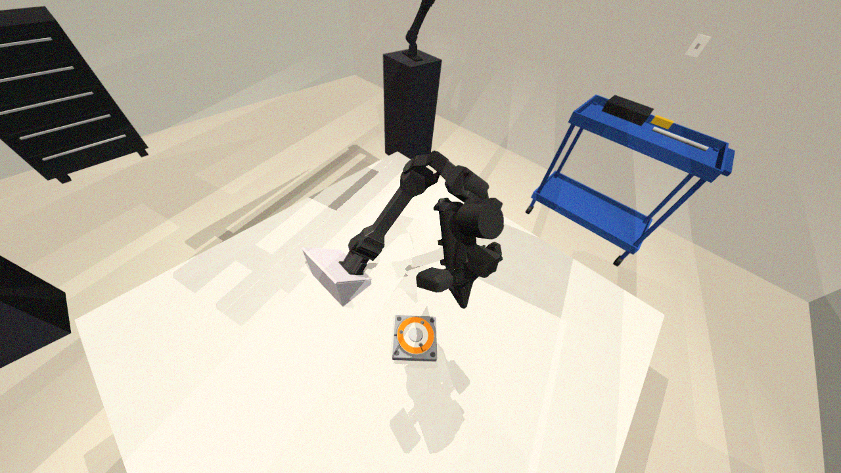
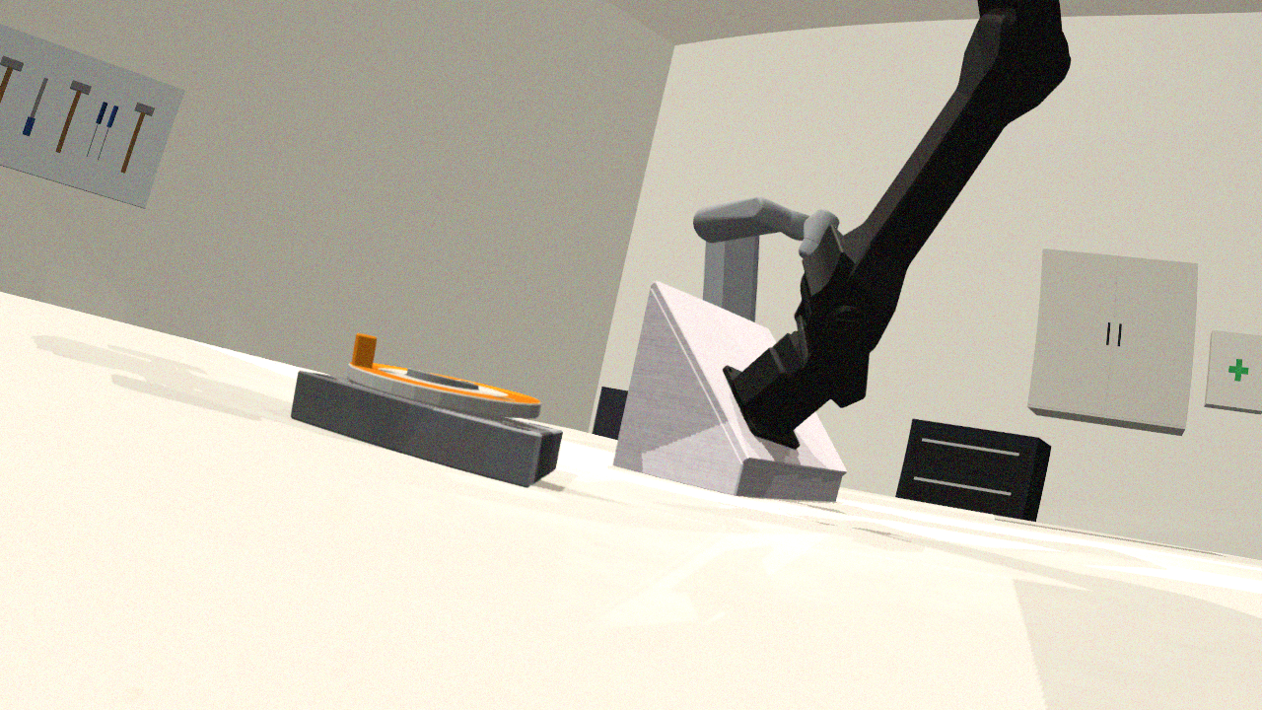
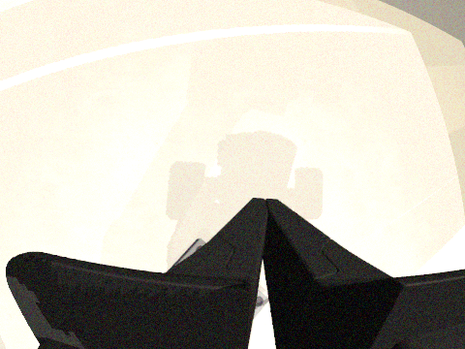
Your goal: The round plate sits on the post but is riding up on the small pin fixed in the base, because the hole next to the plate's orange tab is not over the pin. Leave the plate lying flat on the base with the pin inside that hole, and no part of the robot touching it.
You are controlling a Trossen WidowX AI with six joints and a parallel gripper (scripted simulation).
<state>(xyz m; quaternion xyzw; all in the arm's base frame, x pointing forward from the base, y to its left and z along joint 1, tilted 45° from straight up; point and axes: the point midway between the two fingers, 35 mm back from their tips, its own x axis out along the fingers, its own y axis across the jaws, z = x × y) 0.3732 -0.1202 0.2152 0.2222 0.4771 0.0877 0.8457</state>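
Approach step: black pincer point(image 1: 464, 299), tips together on nothing, hangs just beyond the tilted orange-ringed round plate point(image 1: 414, 336); next, nudge its tab round.

A blue two-shelf cart point(image 1: 632, 176) stands off the far right corner of the bench point(image 1: 235, 376), with a black box point(image 1: 629, 107), a yellow block point(image 1: 661, 121) and a pale rod point(image 1: 679, 138) on its top shelf. A black drawer cabinet point(image 1: 56, 88) leans at far left, and a tall black pedestal point(image 1: 411, 102) stands behind the bench. On the walls hang a tool board point(image 2: 75, 114), a grey two-door cabinet point(image 2: 1116, 339) and a green-cross panel point(image 2: 1235, 371).
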